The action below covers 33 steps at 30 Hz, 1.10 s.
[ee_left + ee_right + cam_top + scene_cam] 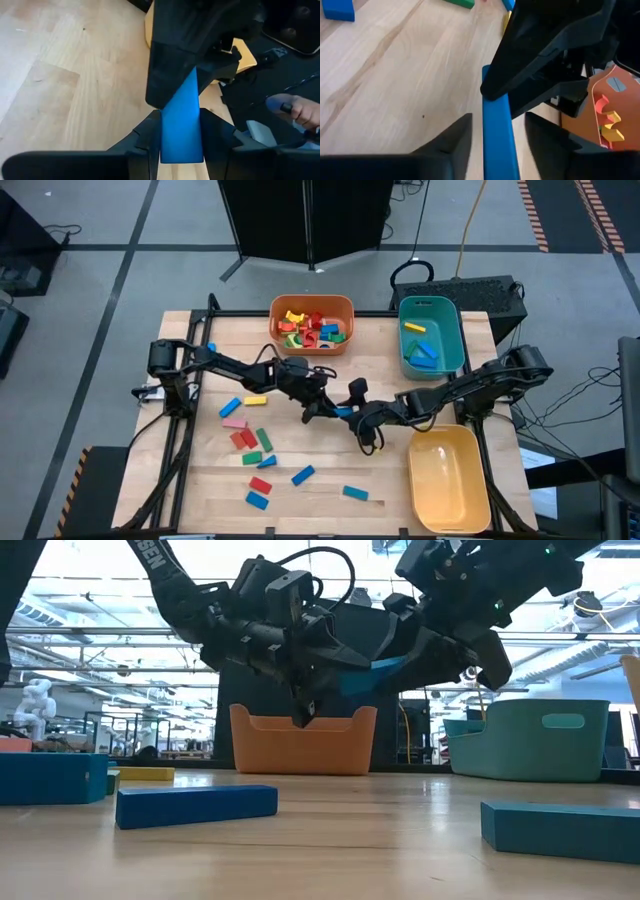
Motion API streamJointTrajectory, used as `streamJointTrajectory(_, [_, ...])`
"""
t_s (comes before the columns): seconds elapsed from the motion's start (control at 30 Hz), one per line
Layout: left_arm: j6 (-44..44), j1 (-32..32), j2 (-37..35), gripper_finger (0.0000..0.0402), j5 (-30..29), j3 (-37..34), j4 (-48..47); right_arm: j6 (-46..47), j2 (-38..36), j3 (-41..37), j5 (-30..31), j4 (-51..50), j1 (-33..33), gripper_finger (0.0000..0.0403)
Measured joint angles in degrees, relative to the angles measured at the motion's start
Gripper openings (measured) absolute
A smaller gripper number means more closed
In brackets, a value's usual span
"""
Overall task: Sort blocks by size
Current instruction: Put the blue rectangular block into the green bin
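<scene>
While both dark arms met above the middle of the pale wooden desk (330,470), we saw a handover in mid-air. The left hand (322,409) was clamped on one end of a long, flat blue block (181,125). Its fingers (145,135) pressed both sides of the block. The right hand (362,420) sat at the block's other end, with its fingers (451,137) spread on either side and a gap showing, so we judged it was not gripping.

The block hung well above the desk, between the two hands. Other small flat blocks in red, green, blue, pink and yellow (258,450) lay scattered on the desk beneath the left arm. An orange plastic bin (312,324) held a mix of coloured pieces. A teal plastic bin (431,333) held a few blue and yellow ones. A yellow plastic bin (447,478) looked empty.

We judged the main risk to be a drop. If the left hand let go before the right hand closed, the block would fall onto the desk. A squeeze off centre could also twist the block askew.
</scene>
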Motion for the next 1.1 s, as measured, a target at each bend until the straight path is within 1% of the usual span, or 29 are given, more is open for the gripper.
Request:
streamJointTrajectory(0.2, [-1.33,0.00,0.02,0.0103,0.17,0.00,0.38,-0.08,-0.02,0.00,0.14,0.03,0.00,0.0071])
streamJointTrajectory(0.27, [-1.38,0.07,0.02,0.0103,0.64,0.00,0.33,-0.74,-0.02,0.00,0.27,0.03,0.03,0.0047])
streamJointTrajectory(0.3, [-1.36,0.09,0.02,0.0104,0.70,0.00,0.30,-0.90,-0.02,0.00,0.37,0.03,0.04,0.0042])
streamJointTrajectory(1.0, [-1.03,0.00,0.02,0.0104,-0.90,-0.02,1.62,1.39,-0.14,0.00,0.66,-0.95,0.02,0.0048])
streamJointTrajectory(1.1, [0.51,-0.12,0.02,0.0120,-1.22,-0.02,1.82,1.92,-0.17,0.00,0.80,-1.37,-0.02,0.0048])
